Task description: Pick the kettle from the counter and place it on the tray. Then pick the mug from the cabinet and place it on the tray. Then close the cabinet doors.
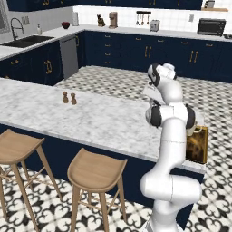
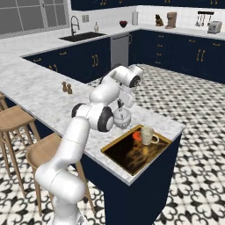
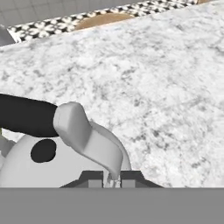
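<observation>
The small cream-beige speckled ceramic mug (image 2: 147, 135) already stood on the flat rectangular tray with a tan wooden rim and dark mottled inside (image 2: 115, 154), so that part of the job looked done out of order, while the rounded white kettle with a black handle grip (image 2: 121, 117) was still on the white-grey marble counter (image 2: 39, 94), off the tray. By my reading the kettle pick was the step in hand; carrying it over and closing the cabinet doors remained. The two-finger gripper (image 3: 112, 178) sat directly above the kettle, its fingers drawn almost together on the kettle's pale handle bracket (image 3: 89, 140). The kettle body lay just below the fingertips. The tray lay just beside the kettle, on the side toward the near end of the counter
</observation>
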Available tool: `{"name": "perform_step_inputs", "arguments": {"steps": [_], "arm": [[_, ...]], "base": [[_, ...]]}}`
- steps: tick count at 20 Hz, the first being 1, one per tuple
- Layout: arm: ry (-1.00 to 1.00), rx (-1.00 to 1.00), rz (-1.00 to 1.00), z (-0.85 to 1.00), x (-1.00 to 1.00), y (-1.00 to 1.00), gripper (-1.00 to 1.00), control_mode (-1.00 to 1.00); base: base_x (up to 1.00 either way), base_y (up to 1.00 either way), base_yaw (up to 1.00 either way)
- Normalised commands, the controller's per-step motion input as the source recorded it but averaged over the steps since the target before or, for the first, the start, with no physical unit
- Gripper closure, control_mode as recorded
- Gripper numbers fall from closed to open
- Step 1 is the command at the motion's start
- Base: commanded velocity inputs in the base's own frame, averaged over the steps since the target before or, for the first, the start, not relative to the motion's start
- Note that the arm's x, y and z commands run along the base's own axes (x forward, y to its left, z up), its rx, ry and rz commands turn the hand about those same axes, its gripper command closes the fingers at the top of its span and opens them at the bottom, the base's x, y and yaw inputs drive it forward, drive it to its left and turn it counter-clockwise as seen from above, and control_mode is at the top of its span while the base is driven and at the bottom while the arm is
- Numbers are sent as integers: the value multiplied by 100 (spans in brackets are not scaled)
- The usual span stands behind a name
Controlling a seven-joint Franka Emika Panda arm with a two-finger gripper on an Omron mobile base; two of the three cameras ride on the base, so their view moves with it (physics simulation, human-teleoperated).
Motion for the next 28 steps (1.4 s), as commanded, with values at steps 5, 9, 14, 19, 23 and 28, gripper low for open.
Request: {"name": "perform_step_inputs", "arguments": {"steps": [5,9,14,19,23,28], "arm": [[0,0,-2,28,0,0,100,-100],[14,3,-12,4,0,-2,100,-100],[13,10,-18,0,-38,-8,100,-100],[0,2,-3,0,-41,-29,100,-100],[-11,0,0,0,-56,-28,100,-100],[-6,0,-3,3,-62,-8,100,-100]], "base": [[0,0,0],[0,0,0],[0,0,0],[0,0,0],[0,0,0],[0,0,0]]}}
